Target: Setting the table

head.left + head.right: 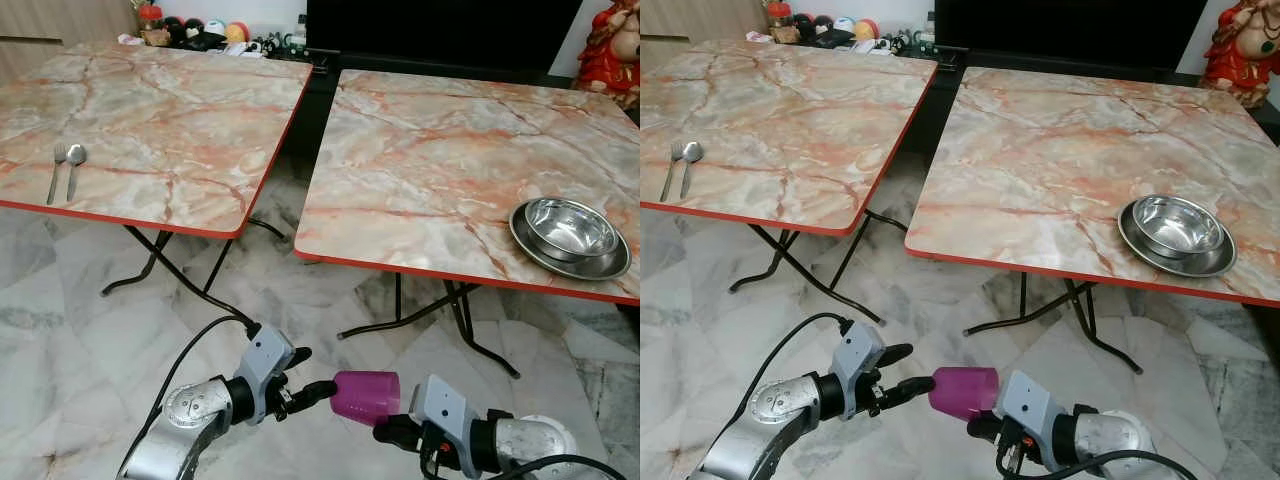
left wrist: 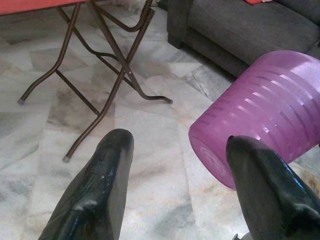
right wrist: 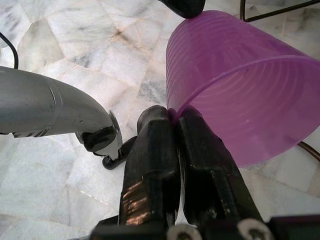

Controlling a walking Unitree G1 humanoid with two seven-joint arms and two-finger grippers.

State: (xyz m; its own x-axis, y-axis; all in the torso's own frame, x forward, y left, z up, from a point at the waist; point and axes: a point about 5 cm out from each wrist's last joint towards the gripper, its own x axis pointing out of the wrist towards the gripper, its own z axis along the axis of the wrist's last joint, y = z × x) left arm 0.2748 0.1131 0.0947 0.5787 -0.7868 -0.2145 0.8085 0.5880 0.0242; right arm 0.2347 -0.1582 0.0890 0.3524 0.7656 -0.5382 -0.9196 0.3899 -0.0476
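Ribbed purple plastic cup (image 1: 366, 396) pinched at rim by right end effector (image 3: 175, 117) | left end effector (image 2: 175, 165) spread (touching base) | steel bowl on plate (image 1: 570, 236), fork and spoon (image 1: 66, 170) laid on tables | cup unplaced

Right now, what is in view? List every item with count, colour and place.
Tables: two, marble-patterned with red edges, side by side.
Fork and spoon: one each, silver, left table's near left edge.
Bowl: one, steel, on a steel plate, right table's near right corner.
Cup: one, purple, on its side between the grippers.
Figurine: one, red, far right.
Sofa: one, grey.
Right gripper: shut on cup's rim.
Left gripper: open at cup's base.
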